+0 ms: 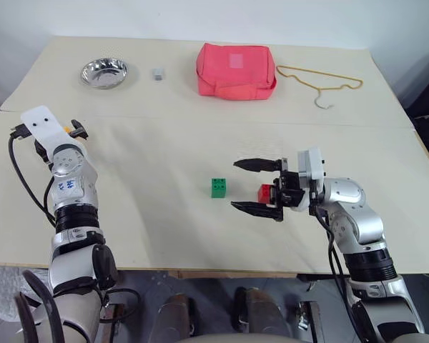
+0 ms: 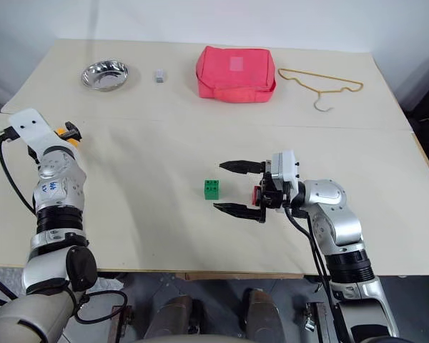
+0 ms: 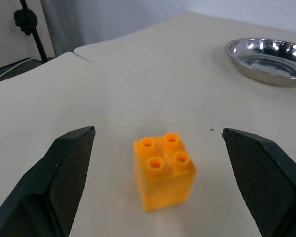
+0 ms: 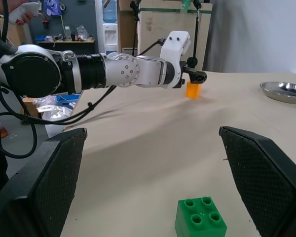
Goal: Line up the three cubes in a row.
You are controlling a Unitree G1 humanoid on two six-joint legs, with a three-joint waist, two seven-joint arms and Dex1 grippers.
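Observation:
The orange-yellow cube (image 3: 164,170) stands studs-up on the table's left side, just ahead of my left gripper (image 3: 158,132), whose open fingers flank it without touching. In the head views only a sliver of it (image 1: 70,131) shows beside the left gripper (image 1: 75,130). The green cube (image 1: 219,187) sits mid-table, just off the fingertips of my right gripper (image 1: 236,184), which is open and points toward it. The red cube (image 1: 264,193) lies between the bases of those fingers, partly hidden. The right wrist view shows the green cube (image 4: 201,217) close and the orange-yellow cube (image 4: 193,89) far off.
Along the far side of the table are a steel bowl (image 1: 104,72), a tiny grey block (image 1: 157,73), a red pouch (image 1: 236,70) and a yellow wire hanger (image 1: 322,82). The table's front edge (image 1: 200,270) runs just below both arms.

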